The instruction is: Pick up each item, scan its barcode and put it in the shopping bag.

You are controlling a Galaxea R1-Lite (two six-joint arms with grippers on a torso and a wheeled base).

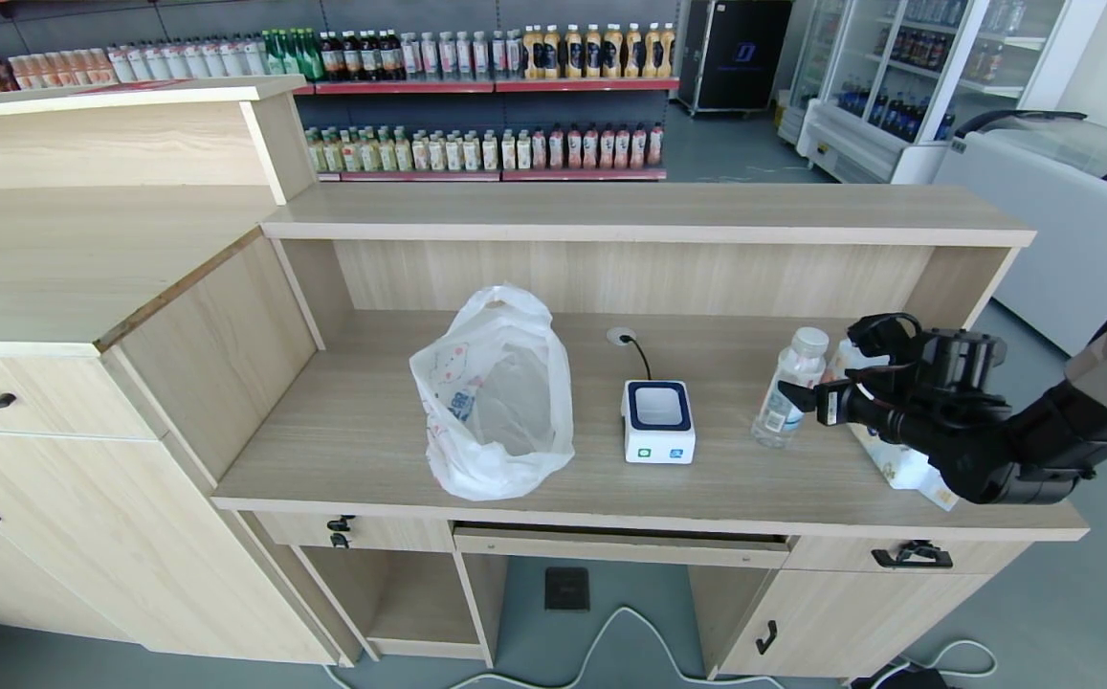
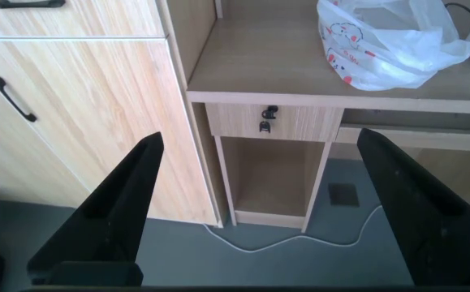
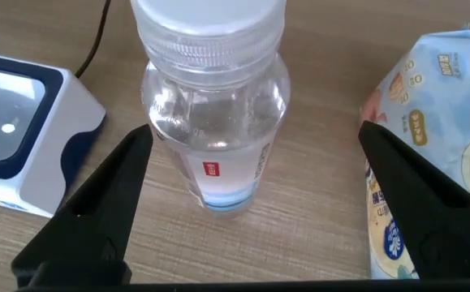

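A clear water bottle (image 1: 787, 388) with a white cap stands upright on the counter, right of the white scanner (image 1: 658, 421). My right gripper (image 1: 826, 366) is open at bottle height, just right of it. In the right wrist view the bottle (image 3: 214, 105) stands nearer the left of the spread fingers (image 3: 97, 219), untouched. A soft pack of tissues (image 1: 897, 464) lies right of the bottle, partly hidden by the arm. The white plastic shopping bag (image 1: 491, 397) stands open left of the scanner. My left gripper (image 2: 259, 138) is open and holds nothing, raised in front of the counter's left end.
The counter (image 1: 371, 450) has a raised back shelf and a taller cabinet on its left. The scanner's cable (image 1: 639, 356) runs to a hole at the back. A drawer with a key (image 2: 267, 120) sits under the counter's front edge, near the bag (image 2: 381, 45).
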